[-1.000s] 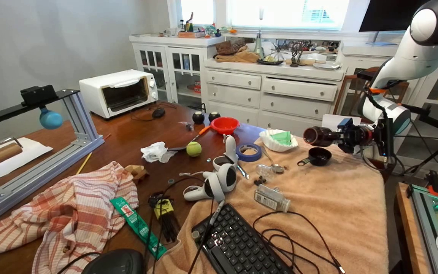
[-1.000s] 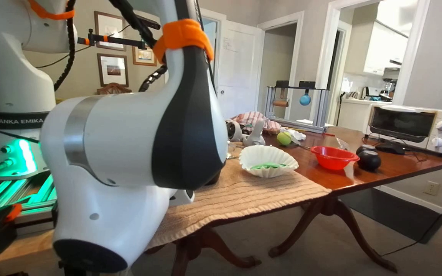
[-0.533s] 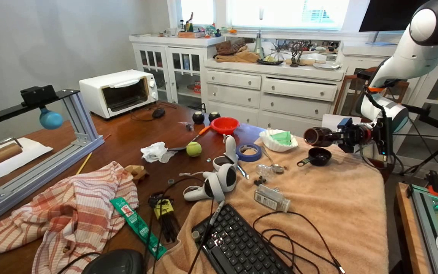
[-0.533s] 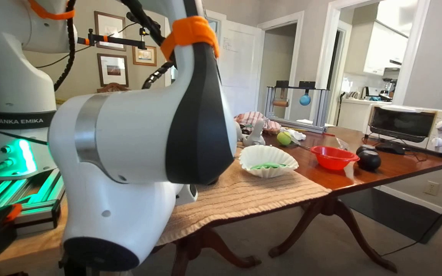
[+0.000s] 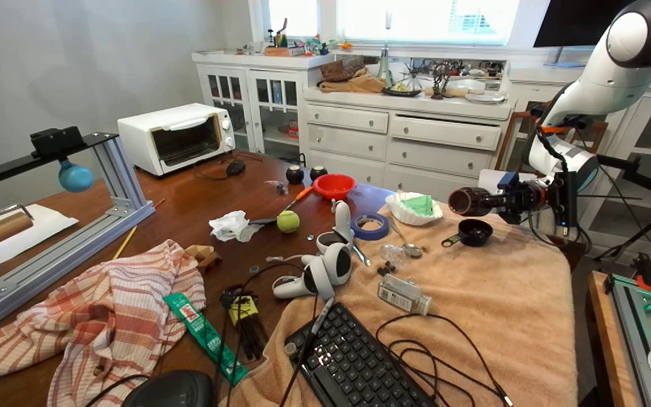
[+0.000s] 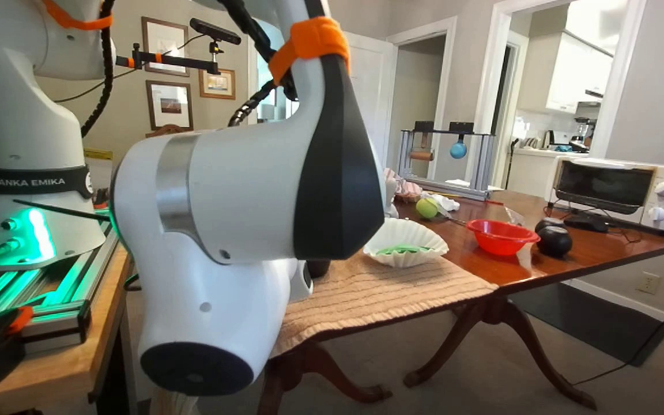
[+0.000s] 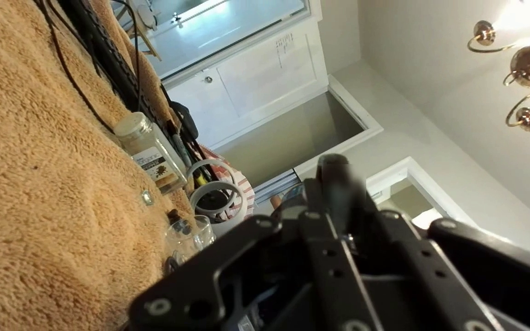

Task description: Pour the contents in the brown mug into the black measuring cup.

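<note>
The brown mug (image 5: 468, 202) is held in the air on its side in an exterior view, its mouth pointed away from the arm. My gripper (image 5: 498, 202) is shut on its near end, apparently the handle. In the wrist view a dark, blurred part of the mug (image 7: 334, 166) is pinched between my fingers (image 7: 314, 197). Just below the mug, apart from it, the black measuring cup (image 5: 475, 233) stands upright on the towel, its handle pointing left. I cannot tell whether anything is falling from the mug or what is inside it.
White paper filters (image 5: 413, 209) with something green inside sit left of the measuring cup. Around them lie blue tape (image 5: 369, 226), a spoon (image 5: 412, 250) and a red bowl (image 5: 334, 186). A spice jar (image 7: 150, 151) and keyboard (image 5: 354, 362) lie on the towel (image 5: 495, 316).
My arm has shifted, carrying the mug slightly left in an exterior view, while the arm's elbow has swung right where it fills the view. The measuring cup has stayed put.
</note>
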Controlling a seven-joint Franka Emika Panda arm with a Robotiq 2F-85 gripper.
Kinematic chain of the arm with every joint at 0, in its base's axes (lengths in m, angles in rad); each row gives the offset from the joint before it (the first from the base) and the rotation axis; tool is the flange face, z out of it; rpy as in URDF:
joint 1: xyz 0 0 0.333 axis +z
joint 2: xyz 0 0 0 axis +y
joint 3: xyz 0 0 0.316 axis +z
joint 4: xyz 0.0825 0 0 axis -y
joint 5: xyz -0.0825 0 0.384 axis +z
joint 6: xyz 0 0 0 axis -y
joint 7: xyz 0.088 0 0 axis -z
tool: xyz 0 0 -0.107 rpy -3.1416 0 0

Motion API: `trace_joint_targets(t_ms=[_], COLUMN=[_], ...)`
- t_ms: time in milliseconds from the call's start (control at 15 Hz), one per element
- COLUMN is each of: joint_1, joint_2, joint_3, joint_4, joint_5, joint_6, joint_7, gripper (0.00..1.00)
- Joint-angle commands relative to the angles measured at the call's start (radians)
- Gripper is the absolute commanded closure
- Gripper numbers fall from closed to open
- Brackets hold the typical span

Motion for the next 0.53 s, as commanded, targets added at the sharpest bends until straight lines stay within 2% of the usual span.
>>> trace_joint_targets(t_ms=[0, 200, 267, 400, 467], joint_1=[0.012, 0.004, 0.013, 0.014, 0.002], joint_2=[0.016, 0.037, 0.011, 0.019, 0.031], joint_3=[0.004, 0.016, 0.004, 0.009, 0.014], joint_4=[0.038, 0.067, 0.027, 0.039, 0.055], joint_5=[-0.036, -0.046, -0.02, -0.022, -0.028], joint_6=[-0.023, -0.044, -0.004, -0.004, -0.031], joint_7=[-0.002, -0.006, 0.0, 0.0, 0.002], gripper=[0.96, 0.96, 0.82, 0.82, 0.96])
